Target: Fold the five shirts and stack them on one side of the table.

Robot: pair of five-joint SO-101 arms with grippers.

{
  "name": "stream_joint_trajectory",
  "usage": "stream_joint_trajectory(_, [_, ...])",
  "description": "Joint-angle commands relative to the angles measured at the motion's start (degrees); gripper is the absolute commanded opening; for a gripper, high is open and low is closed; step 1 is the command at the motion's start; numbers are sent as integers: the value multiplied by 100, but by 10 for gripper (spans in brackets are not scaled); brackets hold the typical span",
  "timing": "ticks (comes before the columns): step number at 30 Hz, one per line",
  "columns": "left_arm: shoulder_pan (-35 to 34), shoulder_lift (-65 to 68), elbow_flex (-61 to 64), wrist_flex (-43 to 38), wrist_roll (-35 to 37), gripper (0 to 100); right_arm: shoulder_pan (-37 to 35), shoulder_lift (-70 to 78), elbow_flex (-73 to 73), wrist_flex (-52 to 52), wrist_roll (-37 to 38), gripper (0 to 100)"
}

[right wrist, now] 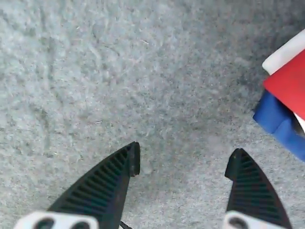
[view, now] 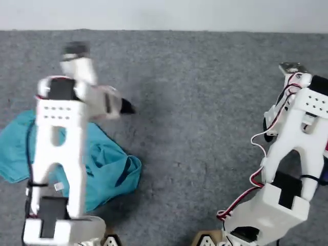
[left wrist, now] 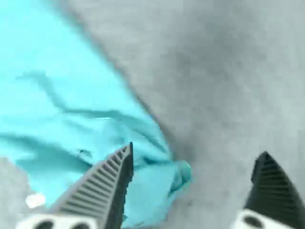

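Shirt first: the teal shirt [view: 110, 171] lies all crumpled on the left side of the gray table [view: 205, 92]. Part of it is hidden under my left arm [view: 59, 138]. My left gripper [left wrist: 197, 150] is let go, with its two fingers spread wide, and it is not gripping the shirt. It hangs by the shirt's edge, one finger over the teal cloth and the other over gray table. My right gripper [right wrist: 186, 149] is part open and grips nothing, over the gray table on the right side. Near it sits a pile of cloth [right wrist: 290, 83] with white, red and blue pieces touching each other.
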Motion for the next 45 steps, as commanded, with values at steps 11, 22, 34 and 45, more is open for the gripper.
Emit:
stream_joint_trajectory(11, [-2813,4167,-1938,185,2321,383,-22,-277,-18,233,88,299])
stream_joint_trajectory(22, [-2620,5327,-2615,193,2233,94,-13,-330,-18,242,448,299])
stream_joint_trajectory(34, [-747,4149,-2624,193,1618,12,215,-286,-35,224,448,299])
stream_joint_trajectory(45, [3297,2532,-2624,185,352,13,699,-338,-53,215,457,299])
